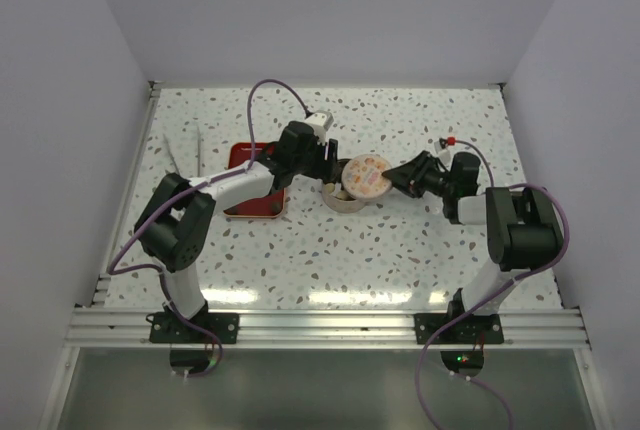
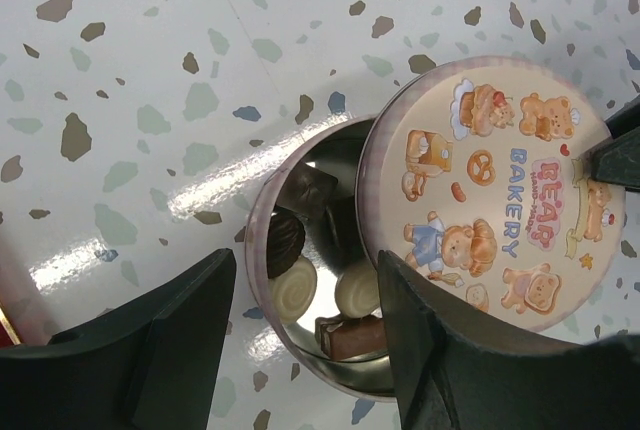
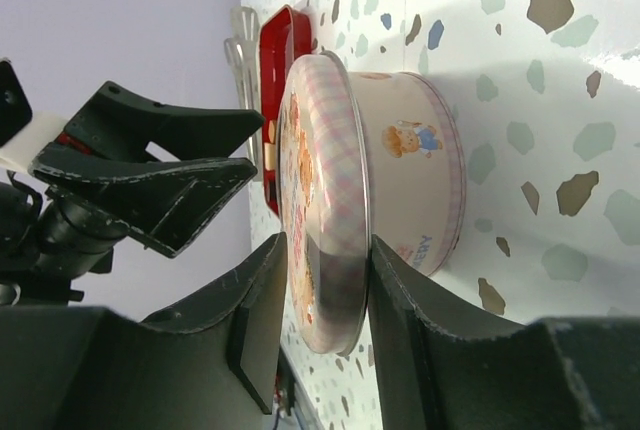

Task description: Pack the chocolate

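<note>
Several chocolate pieces lie in the round tin (image 2: 262,212): a dark brown one (image 2: 285,240), two cream-white rounds (image 2: 296,290) and a brown bar (image 2: 352,336). The tin stands mid-table (image 1: 337,200). My right gripper (image 3: 325,250) is shut on the edge of the bear-printed lid (image 3: 330,200), holding it offset over the tin so that it covers the tin's right part (image 2: 495,190). My left gripper (image 2: 305,295) is open and empty, just above the tin's uncovered side. The rest of the tin's inside is hidden under the lid.
A red tray (image 1: 252,208) lies left of the tin, partly under my left arm; it also shows in the right wrist view (image 3: 282,35). Metal tongs (image 1: 196,155) lie at the far left. White walls close the table on three sides.
</note>
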